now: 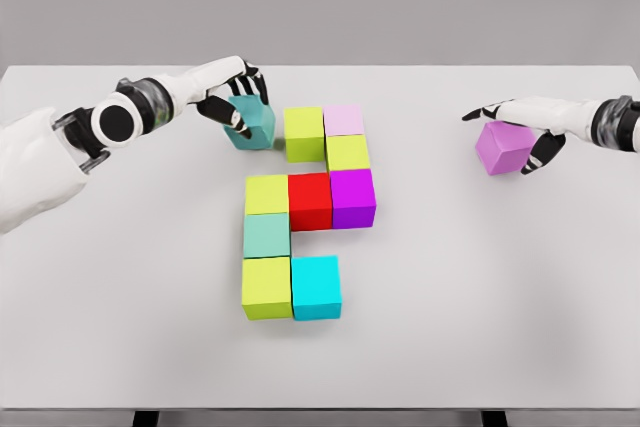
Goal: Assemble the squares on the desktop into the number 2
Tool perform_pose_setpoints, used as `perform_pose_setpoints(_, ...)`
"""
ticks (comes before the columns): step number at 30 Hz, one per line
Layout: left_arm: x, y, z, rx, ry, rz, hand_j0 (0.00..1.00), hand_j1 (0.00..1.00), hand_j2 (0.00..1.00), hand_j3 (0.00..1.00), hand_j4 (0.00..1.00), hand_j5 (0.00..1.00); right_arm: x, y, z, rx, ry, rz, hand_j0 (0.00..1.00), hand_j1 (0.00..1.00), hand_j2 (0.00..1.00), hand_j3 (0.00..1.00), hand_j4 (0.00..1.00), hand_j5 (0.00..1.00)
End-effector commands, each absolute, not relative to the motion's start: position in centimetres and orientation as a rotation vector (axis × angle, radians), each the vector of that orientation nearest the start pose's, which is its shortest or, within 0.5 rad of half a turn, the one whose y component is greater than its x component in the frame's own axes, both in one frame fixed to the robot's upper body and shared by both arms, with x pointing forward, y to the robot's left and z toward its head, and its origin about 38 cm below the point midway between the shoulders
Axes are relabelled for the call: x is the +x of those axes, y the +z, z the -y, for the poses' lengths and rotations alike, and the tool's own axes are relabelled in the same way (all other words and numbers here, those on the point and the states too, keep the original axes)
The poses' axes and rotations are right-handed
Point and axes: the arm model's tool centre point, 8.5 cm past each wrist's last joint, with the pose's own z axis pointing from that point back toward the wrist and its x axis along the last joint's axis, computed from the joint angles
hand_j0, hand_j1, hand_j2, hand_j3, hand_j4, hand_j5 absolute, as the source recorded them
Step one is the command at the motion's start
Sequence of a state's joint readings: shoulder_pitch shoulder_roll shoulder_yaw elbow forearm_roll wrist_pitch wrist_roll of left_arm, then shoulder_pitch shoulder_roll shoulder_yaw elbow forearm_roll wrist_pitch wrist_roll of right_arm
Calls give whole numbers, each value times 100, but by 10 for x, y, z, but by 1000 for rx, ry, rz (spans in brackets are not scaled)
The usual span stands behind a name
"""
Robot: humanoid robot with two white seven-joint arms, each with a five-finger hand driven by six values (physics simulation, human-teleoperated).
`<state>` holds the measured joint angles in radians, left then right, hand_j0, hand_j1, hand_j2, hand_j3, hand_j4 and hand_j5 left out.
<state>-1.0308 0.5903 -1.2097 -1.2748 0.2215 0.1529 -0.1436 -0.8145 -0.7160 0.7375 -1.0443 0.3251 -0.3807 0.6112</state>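
We count most of the 2 built — left robot hand [235,97] seemingly gripping the teal block [252,122], right robot hand [520,122] open around the violet block [503,147]; both remain unplaced.

On the white tabletop [120,327], nine coloured cubes form a partial figure, from a yellow-green cube [303,133] at top to a cyan cube [316,287] at bottom. The left hand [235,97] grips a teal cube [254,123] just beside the yellow-green one. Well apart, the right hand [515,122] is open around a violet cube [503,149].
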Motion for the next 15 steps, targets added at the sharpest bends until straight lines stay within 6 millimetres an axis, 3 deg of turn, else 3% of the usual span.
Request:
perform_pose_setpoints(1, 519, 197, -200, 282, -1336, 1315, 35, 35, 35, 35, 35, 35, 500, 179, 355, -399, 1760, 1071, 100, 100, 100, 100, 100, 100)
perform_pose_setpoints(8, 518, 198, -198, 273, -1338, 1322, 39, 39, 39, 39, 39, 39, 501, 177, 351, -394, 1772, 1059, 100, 100, 100, 100, 100, 100)
perform_pose_setpoints(9, 518, 199, -198, 270, -1341, 1323, 39, 39, 39, 39, 39, 39, 501, 177, 350, -393, 1770, 1062, 93, 93, 93, 93, 93, 93)
perform_pose_setpoints(14, 518, 197, -195, 264, -1345, 1322, 47, 47, 47, 47, 47, 47, 502, 181, 350, -398, 1771, 1068, 91, 91, 91, 91, 91, 91)
perform_pose_setpoints(15, 519, 197, -196, 266, -1343, 1321, 48, 48, 48, 48, 48, 48, 502, 181, 351, -397, 1772, 1068, 86, 86, 86, 86, 86, 86)
